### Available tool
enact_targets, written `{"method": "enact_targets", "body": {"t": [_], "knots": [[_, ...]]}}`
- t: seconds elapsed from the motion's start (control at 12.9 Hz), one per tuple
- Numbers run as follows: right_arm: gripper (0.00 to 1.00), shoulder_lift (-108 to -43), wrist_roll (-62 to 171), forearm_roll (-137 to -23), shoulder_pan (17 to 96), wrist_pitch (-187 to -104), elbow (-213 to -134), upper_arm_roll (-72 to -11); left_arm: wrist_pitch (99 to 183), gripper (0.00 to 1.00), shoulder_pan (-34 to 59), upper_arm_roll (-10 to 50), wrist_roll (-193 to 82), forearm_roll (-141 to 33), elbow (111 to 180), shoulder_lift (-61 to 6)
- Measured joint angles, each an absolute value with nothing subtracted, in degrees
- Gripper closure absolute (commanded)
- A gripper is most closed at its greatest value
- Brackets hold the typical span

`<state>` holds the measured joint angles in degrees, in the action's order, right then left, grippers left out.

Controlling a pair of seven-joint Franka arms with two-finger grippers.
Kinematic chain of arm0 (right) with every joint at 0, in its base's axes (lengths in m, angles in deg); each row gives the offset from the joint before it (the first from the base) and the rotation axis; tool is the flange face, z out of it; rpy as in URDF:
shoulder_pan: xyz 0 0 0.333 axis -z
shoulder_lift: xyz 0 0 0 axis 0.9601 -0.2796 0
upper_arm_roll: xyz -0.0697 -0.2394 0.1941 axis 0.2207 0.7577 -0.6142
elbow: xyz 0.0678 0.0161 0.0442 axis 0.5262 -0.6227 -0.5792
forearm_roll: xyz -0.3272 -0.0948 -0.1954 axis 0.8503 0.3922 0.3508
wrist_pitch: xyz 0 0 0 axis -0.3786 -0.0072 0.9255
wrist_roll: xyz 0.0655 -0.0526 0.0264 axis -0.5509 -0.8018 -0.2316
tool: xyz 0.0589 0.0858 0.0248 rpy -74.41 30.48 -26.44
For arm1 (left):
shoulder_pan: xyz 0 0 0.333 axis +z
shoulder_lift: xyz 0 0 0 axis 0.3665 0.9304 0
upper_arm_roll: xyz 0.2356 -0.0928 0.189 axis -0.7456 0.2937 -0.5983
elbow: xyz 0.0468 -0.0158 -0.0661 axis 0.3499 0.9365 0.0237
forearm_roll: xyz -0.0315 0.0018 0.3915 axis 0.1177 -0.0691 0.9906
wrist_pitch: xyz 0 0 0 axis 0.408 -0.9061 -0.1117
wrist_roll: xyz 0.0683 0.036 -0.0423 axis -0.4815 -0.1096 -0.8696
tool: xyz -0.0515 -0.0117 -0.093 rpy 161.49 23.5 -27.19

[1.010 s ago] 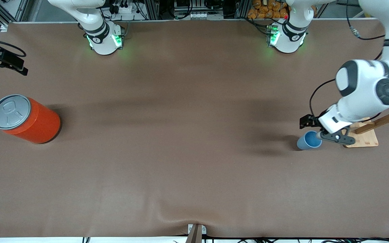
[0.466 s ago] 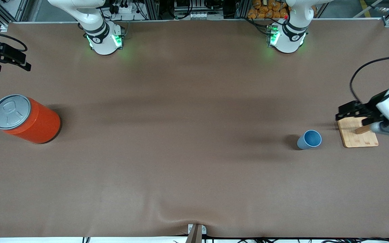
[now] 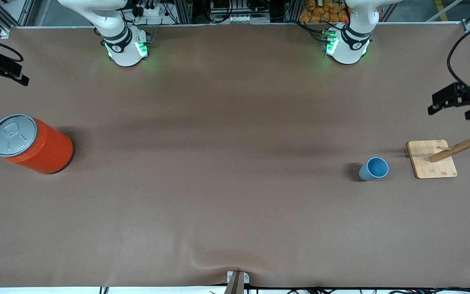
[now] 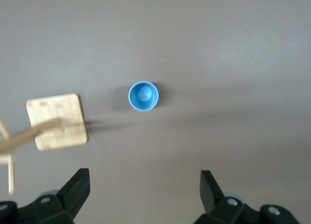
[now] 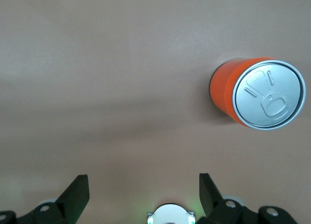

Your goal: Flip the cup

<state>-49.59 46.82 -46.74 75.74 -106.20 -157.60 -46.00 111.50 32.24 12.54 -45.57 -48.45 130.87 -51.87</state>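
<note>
Jaws on both of my grippers stand spread wide with nothing between them. My left gripper (image 4: pixel 144 195) hangs high over the left arm's end of the table, above bare mat near the wooden rack (image 3: pixel 451 153); my right gripper (image 5: pixel 144 197) hangs over the right arm's end, looking down at the orange can (image 3: pixel 31 143), and that arm waits.

From the left wrist view the cup (image 3: pixel 373 169) stands upright, mouth up, its darker blue inside showing; it sits on the brown mat (image 3: pixel 227 163) just beside the rack's square base (image 3: pixel 431 159), apart from it, and well apart from the can.

I judge the cup light, thin plastic: stiff enough for a gentle pinch but easy to squash or skid on the mat. Its matte sides should give fair grip, though the taper may let it slip toward the narrow end. I would take it across the wall below the rim, 1 finger each side, squeezing softly, approaching from the side away from the rack so nothing clips the pegs.
</note>
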Motion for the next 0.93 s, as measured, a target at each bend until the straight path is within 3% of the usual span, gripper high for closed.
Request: {"method": "enact_targets", "body": {"t": [0.31, 0.62, 0.93], "knots": [[0.0, -49.6, 45.35, -45.99, 75.0, -106.2, -157.51, -47.46, 108.07, 0.0, 29.51, 11.42, -53.15, -45.95, 131.11, -55.48], [0.0, -49.78, 44.45, -43.18, 72.0, -107.29, -157.52, -48.49, 107.17, 0.0, 23.4, 6.72, -55.48, -44.05, 131.32, -55.35], [0.0, -50.18, 40.59, -40.6, 69.0, -107.34, -157.54, -48.91, 107.17, 0.0, 21.53, 6.42, -58.13, -44.05, 131.45, -55.44]]}}
